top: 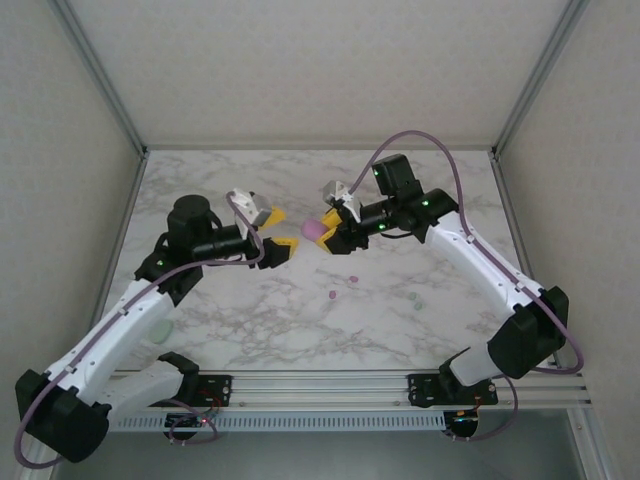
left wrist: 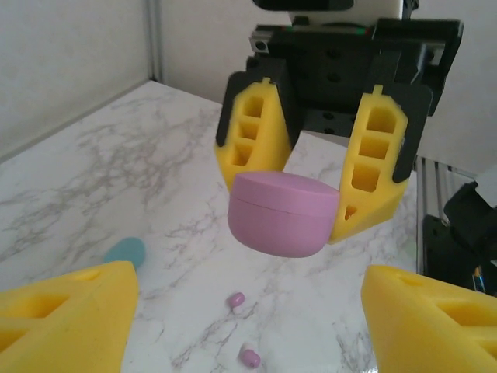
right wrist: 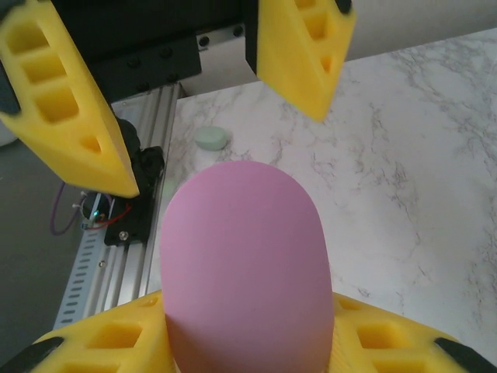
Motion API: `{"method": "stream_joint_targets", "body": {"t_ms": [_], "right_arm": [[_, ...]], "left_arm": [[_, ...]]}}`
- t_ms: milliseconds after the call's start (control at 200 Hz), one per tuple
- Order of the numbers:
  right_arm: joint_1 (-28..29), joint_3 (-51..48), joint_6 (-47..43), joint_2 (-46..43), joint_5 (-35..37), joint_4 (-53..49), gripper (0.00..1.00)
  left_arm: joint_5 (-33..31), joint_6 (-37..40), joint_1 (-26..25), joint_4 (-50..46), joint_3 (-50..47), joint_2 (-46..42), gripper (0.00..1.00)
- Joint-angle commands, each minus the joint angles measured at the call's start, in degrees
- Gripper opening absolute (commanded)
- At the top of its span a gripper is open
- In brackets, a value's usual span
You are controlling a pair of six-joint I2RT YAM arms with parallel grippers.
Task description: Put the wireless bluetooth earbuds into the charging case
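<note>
Left of the case [left wrist: 283, 214], the left claw [top: 280, 233] gapes wide. Closing off-centre on that rounded shell could squirt it loose, I'd say. Both arms reach level, facing each other. The right claw [top: 323, 229] is clamped on the case, up off the table [top: 250, 320]. Two pink buds [left wrist: 236, 298] lie below it.

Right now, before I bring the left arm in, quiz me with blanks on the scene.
The right gripper is shut on the pink-purple case, whose lid is ___. The left gripper is ___ and holds nothing. On the table lie ___ pink-purple earbuds.
Missing: closed; open; two.
</note>
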Motion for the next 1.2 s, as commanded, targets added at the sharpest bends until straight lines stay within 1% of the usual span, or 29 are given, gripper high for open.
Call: {"method": "stream_joint_targets", "body": {"t_ms": [0,210,405,551,731,851,996,1081,1191], "right_arm": [[-0.3,-0.7,-1.3,-1.6,-2.4,1.1,0.41],[-0.3,-1.6,-2.4,-2.3,-3.7,1.7,0.41],[-0.2,-2.5,-3.3,-2.8,-4.2,2.6,0.42],[-0.2,-2.5,-3.5,-2.5,-4.4,2.9,0.41],[-0.2,-2.4,-3.4,-2.2,-4.8,3.1,0.42],[-0.1,-2.3,-3.4,-2.1,-4.9,3.2,0.42],[0.0,-2.3,-3.6,-1.9,-4.9,3.4,0.42],[0.0,-2.4,-3.7,-1.8,-4.9,3.3,0.42],[0.1,-2.6,-3.4,-2.0,-5.1,3.8,0.42]], "left_arm": [[3.4,4.0,-1.5,-3.4,2.6,1.3,0.74],[3.9,4.2,-2.9,-2.9,4.2,3.7,0.67],[4.5,4.7,-3.3,-2.4,4.8,4.6,0.64],[4.8,4.9,-4.0,-2.4,5.6,5.3,0.59],[4.9,4.9,-4.6,-2.3,6.2,6.1,0.57],[5.0,5.3,-4.8,-3.3,6.9,6.6,0.52],[5.1,5.4,-5.0,-3.3,7.2,6.8,0.51],[5.4,5.2,-5.1,-3.4,7.6,7.1,0.46],[5.4,6.5,-5.2,-5.9,8.5,7.8,0.46]]}}
